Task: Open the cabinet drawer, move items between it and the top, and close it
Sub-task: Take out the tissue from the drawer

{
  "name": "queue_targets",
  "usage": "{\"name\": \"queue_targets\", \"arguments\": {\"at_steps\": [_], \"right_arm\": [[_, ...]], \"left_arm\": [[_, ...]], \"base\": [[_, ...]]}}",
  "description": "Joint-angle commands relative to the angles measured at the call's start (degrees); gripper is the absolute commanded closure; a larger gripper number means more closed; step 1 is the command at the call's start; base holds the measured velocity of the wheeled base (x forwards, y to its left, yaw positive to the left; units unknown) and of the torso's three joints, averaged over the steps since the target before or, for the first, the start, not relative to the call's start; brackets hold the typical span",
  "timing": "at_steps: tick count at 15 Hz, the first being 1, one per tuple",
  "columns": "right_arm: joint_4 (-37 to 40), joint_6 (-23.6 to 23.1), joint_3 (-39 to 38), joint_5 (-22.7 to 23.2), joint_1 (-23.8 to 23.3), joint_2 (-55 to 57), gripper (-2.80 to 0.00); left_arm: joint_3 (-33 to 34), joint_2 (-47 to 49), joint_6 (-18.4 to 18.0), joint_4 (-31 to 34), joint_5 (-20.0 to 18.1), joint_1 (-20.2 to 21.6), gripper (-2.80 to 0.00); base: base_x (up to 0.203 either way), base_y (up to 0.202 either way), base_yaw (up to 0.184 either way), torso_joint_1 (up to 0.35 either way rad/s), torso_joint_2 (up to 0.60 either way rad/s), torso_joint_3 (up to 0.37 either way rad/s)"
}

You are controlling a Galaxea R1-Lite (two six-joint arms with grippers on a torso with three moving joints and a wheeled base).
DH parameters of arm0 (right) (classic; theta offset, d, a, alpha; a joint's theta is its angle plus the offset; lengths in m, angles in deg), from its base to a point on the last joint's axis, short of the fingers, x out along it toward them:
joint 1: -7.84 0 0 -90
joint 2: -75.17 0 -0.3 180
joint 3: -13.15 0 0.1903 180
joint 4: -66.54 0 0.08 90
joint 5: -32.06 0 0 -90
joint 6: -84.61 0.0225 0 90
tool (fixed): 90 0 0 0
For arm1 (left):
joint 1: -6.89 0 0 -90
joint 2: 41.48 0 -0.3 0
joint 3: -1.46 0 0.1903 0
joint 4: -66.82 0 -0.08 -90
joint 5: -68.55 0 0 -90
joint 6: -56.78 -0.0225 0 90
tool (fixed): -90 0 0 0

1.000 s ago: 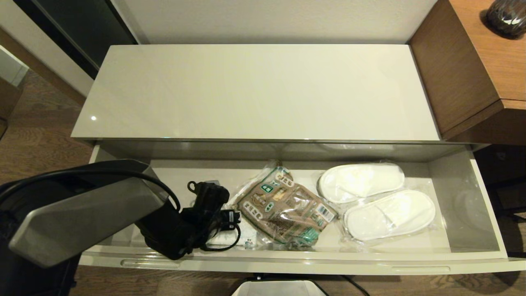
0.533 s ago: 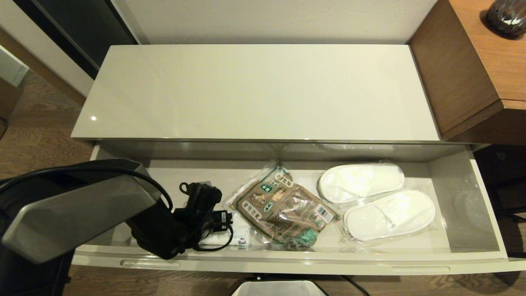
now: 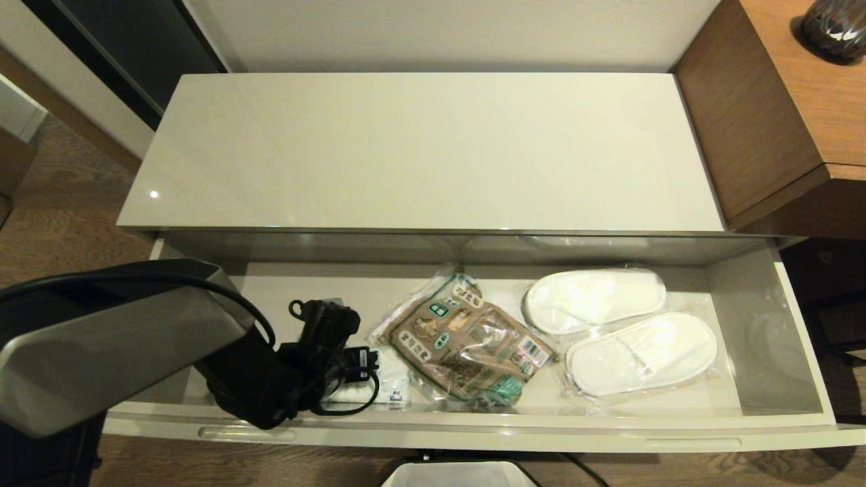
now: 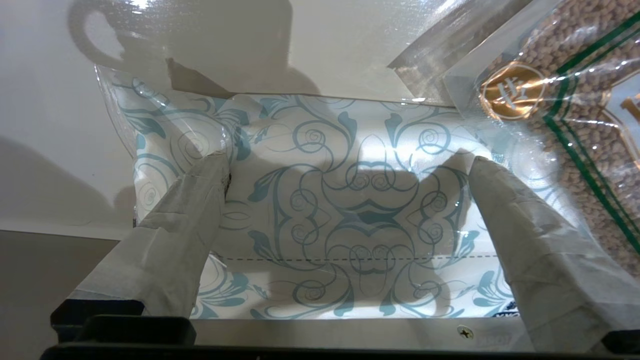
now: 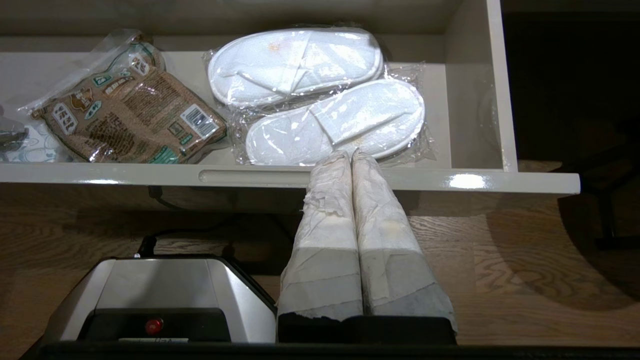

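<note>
Glossy cream-beige, the top of the cabinet lies bare under my head camera, and below it the cabinet drawer stands pulled wide out. Starting at the left, my left arm slants down from the near-left corner over the drawer's front edge, its grey link low and its wrist bent so that the left gripper reaches into the left part of the drawer. From the left wrist camera I see its two paper-wrapped fingers spread wide apart, one on each side of the small white packet with its blue swirl print; both tips lie on the packet's clear wrap, but the jaws are not closed on it, so I count them as released. The packet lies flat on the drawer floor, its right edge tucked under the brown-and-green printed packet, which sits tilted near the drawer's middle. Further right, the pair of white slippers lies in clear plastic wrap, one slipper behind the other, just beside the brown packet and apart from the drawer's right wall. My right gripper is out of the head view; its wrist camera shows it hanging outside the drawer, in front of the front panel, fingers pressed together and empty, pointing toward the nearer slipper.
</note>
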State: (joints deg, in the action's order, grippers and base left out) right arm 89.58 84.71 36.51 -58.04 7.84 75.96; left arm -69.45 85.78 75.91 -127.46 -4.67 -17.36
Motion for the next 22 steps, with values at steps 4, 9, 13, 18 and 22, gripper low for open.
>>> {"name": "queue_targets", "arguments": {"at_steps": [4, 9, 13, 18, 22], "right_arm": [[-0.02, -0.01, -0.09, 0.01, 0.0, 0.09, 0.0], [-0.02, -0.01, -0.09, 0.01, 0.0, 0.09, 0.0], [-0.02, -0.01, -0.09, 0.01, 0.0, 0.09, 0.0], [-0.02, -0.01, -0.09, 0.01, 0.0, 0.09, 0.0], [-0.02, -0.01, -0.09, 0.01, 0.0, 0.09, 0.0]], "left_arm": [[-0.01, -0.51, 0.03, -0.34, 0.1, 0.08, -2.8], [0.52, -1.65, -0.05, -0.24, 0.1, -0.01, -2.8], [0.52, -2.03, -0.05, -0.32, 0.1, 0.08, -2.8], [1.01, -4.03, 0.21, -0.06, -0.43, 0.08, -2.8], [1.44, -4.73, 0.16, 0.07, -0.16, 0.59, -2.8]], "base": [[0.0, 0.0, 0.0, 0.0, 0.0, 0.0], [0.0, 0.0, 0.0, 0.0, 0.0, 0.0], [0.0, 0.0, 0.0, 0.0, 0.0, 0.0], [0.0, 0.0, 0.0, 0.0, 0.0, 0.0], [0.0, 0.0, 0.0, 0.0, 0.0, 0.0]]}}
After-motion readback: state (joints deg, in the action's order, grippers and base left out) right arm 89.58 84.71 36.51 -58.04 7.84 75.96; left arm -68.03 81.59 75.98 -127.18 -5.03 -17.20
